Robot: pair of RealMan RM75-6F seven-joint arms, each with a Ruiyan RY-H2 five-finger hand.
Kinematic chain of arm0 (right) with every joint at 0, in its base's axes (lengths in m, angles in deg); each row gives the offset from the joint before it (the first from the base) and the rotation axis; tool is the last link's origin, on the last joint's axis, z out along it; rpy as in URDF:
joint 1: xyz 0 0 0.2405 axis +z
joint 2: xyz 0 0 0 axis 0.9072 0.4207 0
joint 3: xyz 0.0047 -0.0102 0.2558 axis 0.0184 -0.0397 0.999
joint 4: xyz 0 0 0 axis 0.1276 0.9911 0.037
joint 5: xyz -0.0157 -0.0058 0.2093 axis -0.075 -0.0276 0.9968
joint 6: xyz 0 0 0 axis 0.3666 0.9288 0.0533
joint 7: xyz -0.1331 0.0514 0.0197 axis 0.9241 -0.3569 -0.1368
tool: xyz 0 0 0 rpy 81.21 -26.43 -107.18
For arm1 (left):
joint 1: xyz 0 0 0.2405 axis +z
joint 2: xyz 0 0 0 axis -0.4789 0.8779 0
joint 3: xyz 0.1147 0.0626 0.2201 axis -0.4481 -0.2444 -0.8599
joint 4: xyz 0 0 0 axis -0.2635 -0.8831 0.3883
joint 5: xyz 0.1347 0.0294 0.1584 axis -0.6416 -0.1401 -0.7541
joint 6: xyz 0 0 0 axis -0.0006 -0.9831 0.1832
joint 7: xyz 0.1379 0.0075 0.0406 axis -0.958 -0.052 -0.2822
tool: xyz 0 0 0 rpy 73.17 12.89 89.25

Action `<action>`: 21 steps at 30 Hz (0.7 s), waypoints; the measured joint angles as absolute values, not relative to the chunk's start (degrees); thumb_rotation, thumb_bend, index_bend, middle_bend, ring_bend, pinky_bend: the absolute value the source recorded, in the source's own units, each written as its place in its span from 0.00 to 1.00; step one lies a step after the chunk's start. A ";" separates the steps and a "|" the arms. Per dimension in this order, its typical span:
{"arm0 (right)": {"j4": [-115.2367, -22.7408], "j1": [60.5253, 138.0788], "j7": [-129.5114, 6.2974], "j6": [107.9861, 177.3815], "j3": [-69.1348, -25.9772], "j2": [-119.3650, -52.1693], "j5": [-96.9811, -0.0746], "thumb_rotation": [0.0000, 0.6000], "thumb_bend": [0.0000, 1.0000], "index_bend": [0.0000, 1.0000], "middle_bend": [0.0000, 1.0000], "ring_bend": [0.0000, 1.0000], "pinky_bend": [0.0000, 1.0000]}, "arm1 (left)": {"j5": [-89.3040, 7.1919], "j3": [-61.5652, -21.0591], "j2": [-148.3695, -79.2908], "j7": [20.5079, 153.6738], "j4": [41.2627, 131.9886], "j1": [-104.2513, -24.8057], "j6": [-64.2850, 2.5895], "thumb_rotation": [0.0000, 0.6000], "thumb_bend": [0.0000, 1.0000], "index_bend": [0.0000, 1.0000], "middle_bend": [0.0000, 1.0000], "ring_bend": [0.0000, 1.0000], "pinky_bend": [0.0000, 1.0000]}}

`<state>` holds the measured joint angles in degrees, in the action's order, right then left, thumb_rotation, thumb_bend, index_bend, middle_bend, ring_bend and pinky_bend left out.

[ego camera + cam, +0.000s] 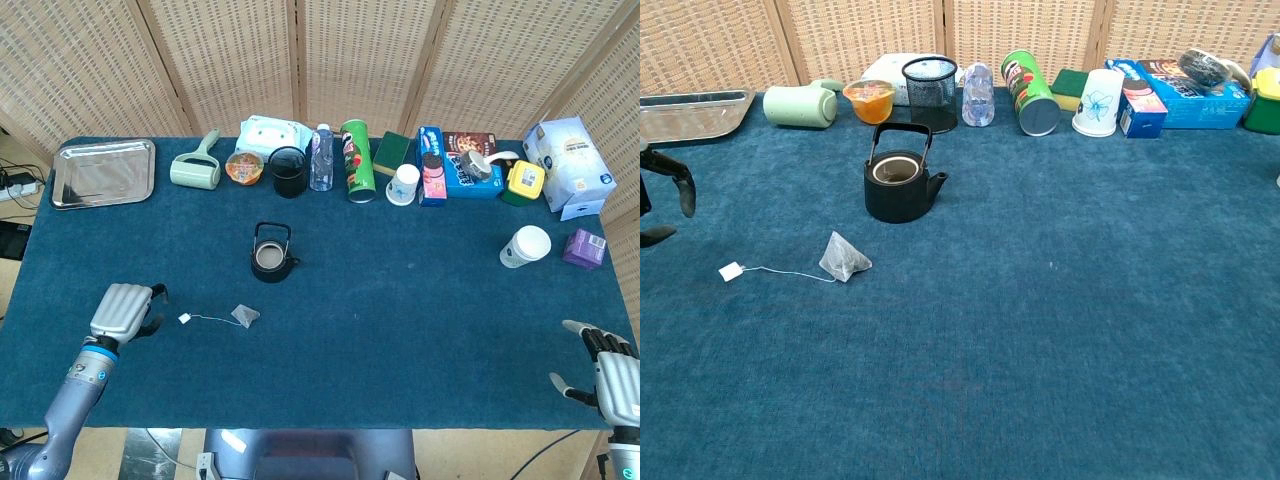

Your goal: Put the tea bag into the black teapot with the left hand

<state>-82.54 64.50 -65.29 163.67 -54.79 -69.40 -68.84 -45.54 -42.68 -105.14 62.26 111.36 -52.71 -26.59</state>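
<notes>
The robot's left hand (124, 311) is hovering over the near-left part of the blue tablecloth (400, 330), its fingers spread and holding nothing; in the chest view only dark fingertips (678, 185) are showing at the left edge. Just to its right, the paper tag (185, 318) of the tea bag (245, 315) is lying on the cloth, a thin string joining it to the pyramid-shaped bag, which is resting flat and apart from the hand. Beyond the bag, toward the middle of the table, the black teapot (272, 255) is standing upright with its handle raised and no lid on, well apart from the tea bag.

At the near-right corner, the right hand (605, 372) is sitting partly out of frame, fingers apart, apparently empty, though the view there is poor.

Along the far edge, a metal tray (104, 172), a green lint roller (196, 169), a fruit cup (244, 167), a black mesh holder (289, 170), a water bottle (321, 158), a green crisps can (357, 160) and a white paper cup (404, 184) are lining up before a wicker screen (330, 60)
</notes>
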 measured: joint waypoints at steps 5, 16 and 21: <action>-82.84 64.39 -64.86 163.45 -54.80 -69.43 -68.35 1.00 0.24 0.22 0.28 0.27 0.22 | -43.54 -43.18 -106.65 62.46 109.09 -54.08 -24.62 1.00 0.42 0.45 1.00 1.00 0.94; -83.15 64.61 -64.37 162.66 -54.67 -69.43 -67.64 1.00 0.24 0.22 0.28 0.27 0.22 | -39.97 -44.06 -110.05 62.72 104.74 -56.38 -22.25 1.00 0.39 0.45 1.00 1.00 0.94; -83.31 64.51 -64.23 162.64 -54.66 -69.40 -67.42 1.00 0.24 0.22 0.28 0.27 0.22 | -38.56 -44.39 -111.07 62.53 103.58 -57.22 -21.37 1.00 0.39 0.45 1.00 1.00 0.94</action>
<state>-83.31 64.51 -64.23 162.64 -54.66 -69.40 -67.42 -38.56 -44.39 -111.07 62.53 103.58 -57.22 -21.37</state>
